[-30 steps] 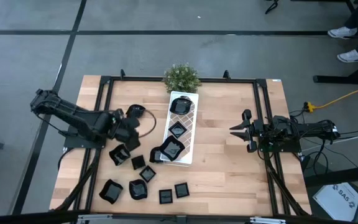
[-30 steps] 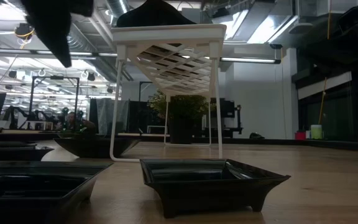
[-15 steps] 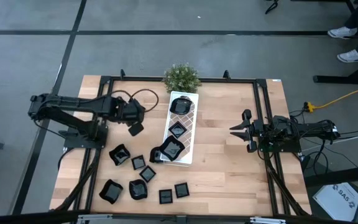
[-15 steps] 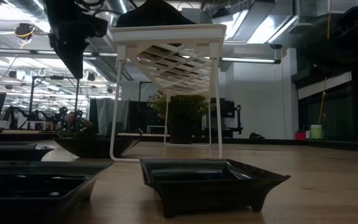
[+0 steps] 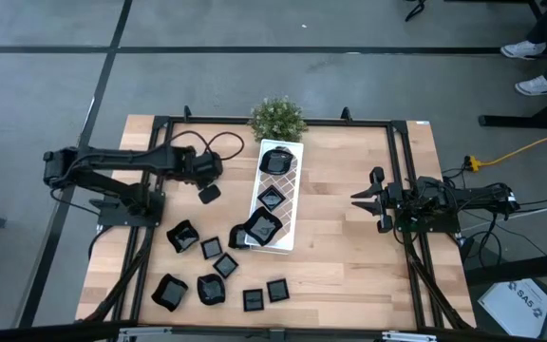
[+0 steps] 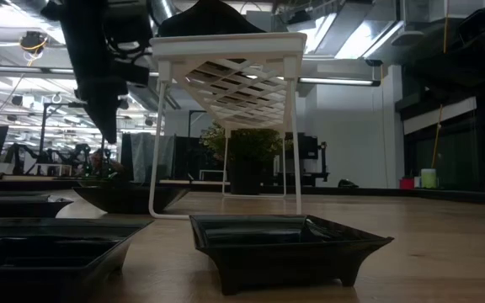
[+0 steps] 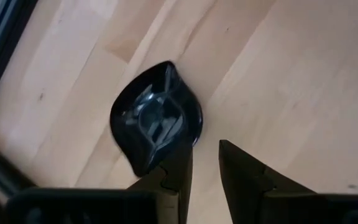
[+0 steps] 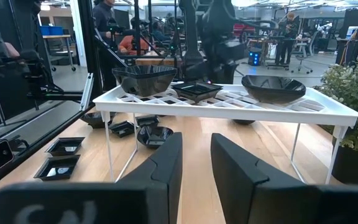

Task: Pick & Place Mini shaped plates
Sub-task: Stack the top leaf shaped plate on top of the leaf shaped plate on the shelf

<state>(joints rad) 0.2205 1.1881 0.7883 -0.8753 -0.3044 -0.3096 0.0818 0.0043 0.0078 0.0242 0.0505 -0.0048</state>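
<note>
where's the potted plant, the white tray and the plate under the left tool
potted plant [image 5: 277, 118], high view, middle of its foliage
white tray [image 5: 291, 206], high view, bare lattice
plate [image 7: 156, 117], left wrist view, its glossy centre

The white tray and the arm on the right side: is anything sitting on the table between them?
No. In the high view, only bare wooden table lies between the white tray and the right gripper. The black dishes all sit on the tray's other side.
</note>
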